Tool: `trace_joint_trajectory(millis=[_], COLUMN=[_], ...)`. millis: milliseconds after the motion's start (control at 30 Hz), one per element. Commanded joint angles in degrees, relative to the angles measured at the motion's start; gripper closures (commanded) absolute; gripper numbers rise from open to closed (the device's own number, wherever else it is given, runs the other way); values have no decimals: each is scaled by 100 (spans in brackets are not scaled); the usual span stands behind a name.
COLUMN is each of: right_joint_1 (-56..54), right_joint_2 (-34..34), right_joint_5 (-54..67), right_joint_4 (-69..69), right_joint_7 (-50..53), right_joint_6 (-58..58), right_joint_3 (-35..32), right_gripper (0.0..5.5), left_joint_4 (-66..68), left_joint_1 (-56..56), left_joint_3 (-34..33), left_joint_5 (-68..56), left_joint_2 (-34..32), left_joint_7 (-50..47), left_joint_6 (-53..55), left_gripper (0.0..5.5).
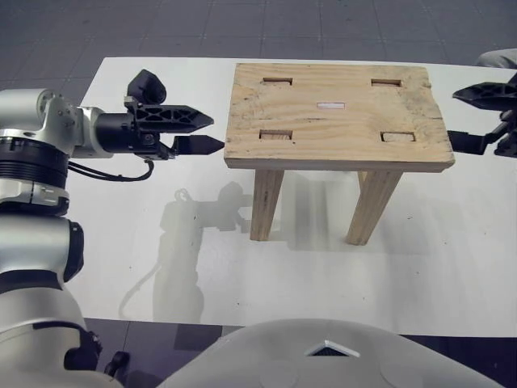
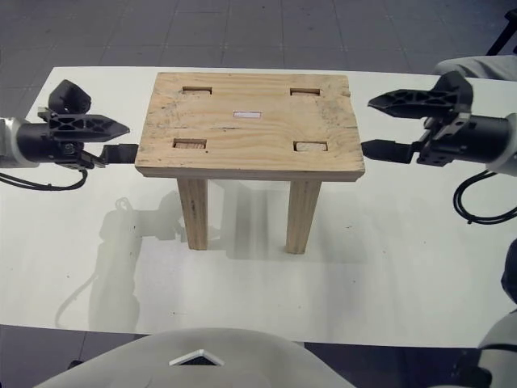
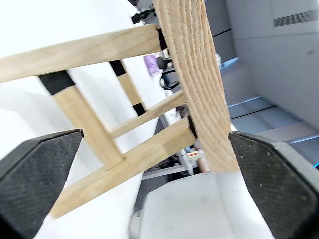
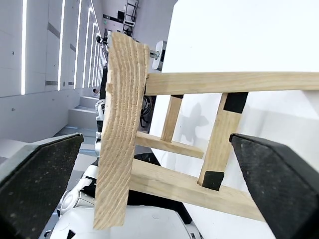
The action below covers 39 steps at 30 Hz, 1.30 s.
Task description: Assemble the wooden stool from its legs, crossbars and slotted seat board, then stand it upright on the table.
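The wooden stool point(image 1: 335, 113) stands upright on the white table point(image 1: 145, 267), its slotted seat board point(image 2: 250, 121) on top and two front legs point(image 1: 266, 202) showing below. Leg ends fill the four slots. Crossbars point(image 4: 209, 82) join the legs under the seat point(image 3: 194, 74). My left gripper point(image 1: 208, 133) is open just off the seat's left edge, apart from it. My right gripper point(image 2: 373, 127) is open just off the seat's right edge, also apart. Neither holds anything.
The table's front edge point(image 1: 242, 323) runs close to me, with dark tiled floor point(image 1: 242, 24) beyond the far edge. Bare tabletop point(image 2: 404, 267) lies in front of the stool and on both sides of it.
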<state>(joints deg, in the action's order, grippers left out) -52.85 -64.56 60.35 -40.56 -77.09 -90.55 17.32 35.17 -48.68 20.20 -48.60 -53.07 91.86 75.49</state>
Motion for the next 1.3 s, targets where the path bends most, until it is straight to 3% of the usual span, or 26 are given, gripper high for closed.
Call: trace_joint_trajectory(millis=[33,100,133,200,267,333,467,633,700,800,867,967,1300], right_joint_1=[-95,-88,-306,-669,-351,127,48,-442,-87,1592,1926,3944,3501], right_joint_2=[-66,-24,174,923,1613,2147,2831,3588,3801,4046,4075,3843,4053], right_joint_5=[-347,-451,-390,77,-186,-1147,-1339,-1184,-861,-547,-540,-853,-770], right_joint_4=[64,73,-228,-378,1165,3381,4934,6285,6862,7618,7768,7918,7978], right_joint_7=[-311,-480,-252,1643,3281,4554,5748,6993,7296,7535,7602,7512,7555], right_joint_6=[50,134,312,1967,3330,4134,4235,4071,3638,2948,2844,2613,2940], right_joint_3=[-310,-492,-1006,-2872,-3872,-3574,-3277,-3193,-2984,-2238,-2102,-1559,-1708], right_gripper=[0,0,0,0,0,0,0,0,0,0,0,0,0], left_joint_4=[-108,-122,-173,-688,-1053,-1090,-2263,-3902,-4326,-4742,-4821,-5201,-5302], left_joint_1=[79,101,160,641,1012,1023,1446,2181,2390,2579,2614,2816,3007], left_joint_3=[-104,-155,-354,-1305,-2306,-3375,-4507,-4400,-4262,-4190,-4181,-4102,-3949], left_joint_5=[22,-4,-11,-129,-134,-257,-216,491,682,772,769,748,703], left_joint_2=[-229,-269,-343,-454,-139,619,1858,2901,3112,3317,3350,3426,3624], left_joint_7=[62,62,60,-237,-1232,-3027,-5536,-7244,-7625,-7992,-8071,-8248,-8391], left_joint_6=[-193,-221,-358,-872,-1443,-1773,-2558,-3398,-3517,-3547,-3552,-3434,-3406], left_gripper=[6,6,6,6,6,6,6,6,6,6,6,6,6])
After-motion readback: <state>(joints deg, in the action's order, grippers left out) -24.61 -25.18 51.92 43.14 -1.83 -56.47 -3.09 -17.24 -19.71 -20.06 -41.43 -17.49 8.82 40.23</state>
